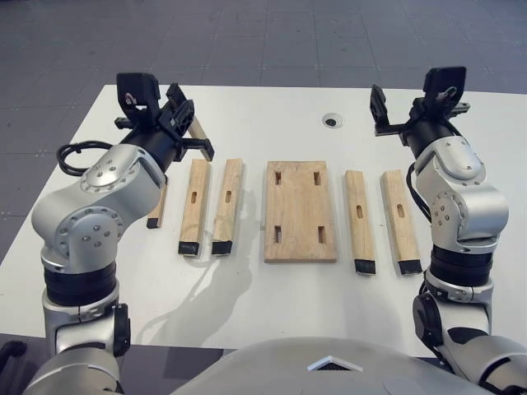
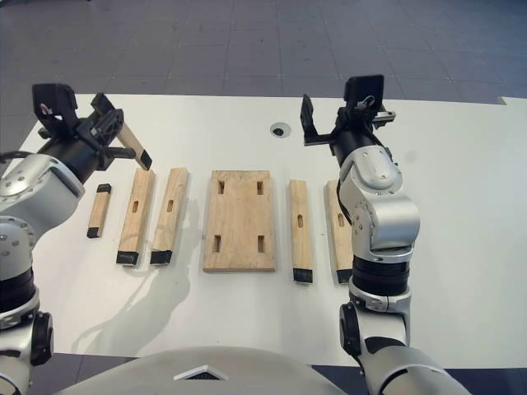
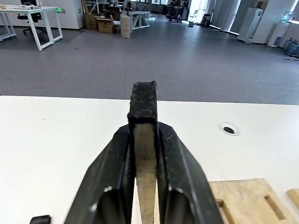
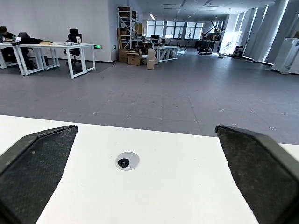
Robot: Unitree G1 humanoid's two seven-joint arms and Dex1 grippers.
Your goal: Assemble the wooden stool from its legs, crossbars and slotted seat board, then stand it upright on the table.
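One crossbar (image 3: 143, 105) was clamped by left pincer (image 3: 142, 133) | right pincer (image 4: 145, 135) spread wide, empty | crossbar judged light, stiff; mid-length grip favoured.

- You are working in a large open hall, an office or lab, at a white table (image 1: 272, 107) with a cable hole (image 1: 331, 121).
- Far behind it stand white desks (image 4: 46, 49), an office chair (image 4: 74, 35), cardboard boxes (image 4: 135, 58) and a shelf rack (image 4: 125, 23).
- Grey floor tiles (image 4: 163, 93) run to tall windows (image 4: 254, 28) at the far end.
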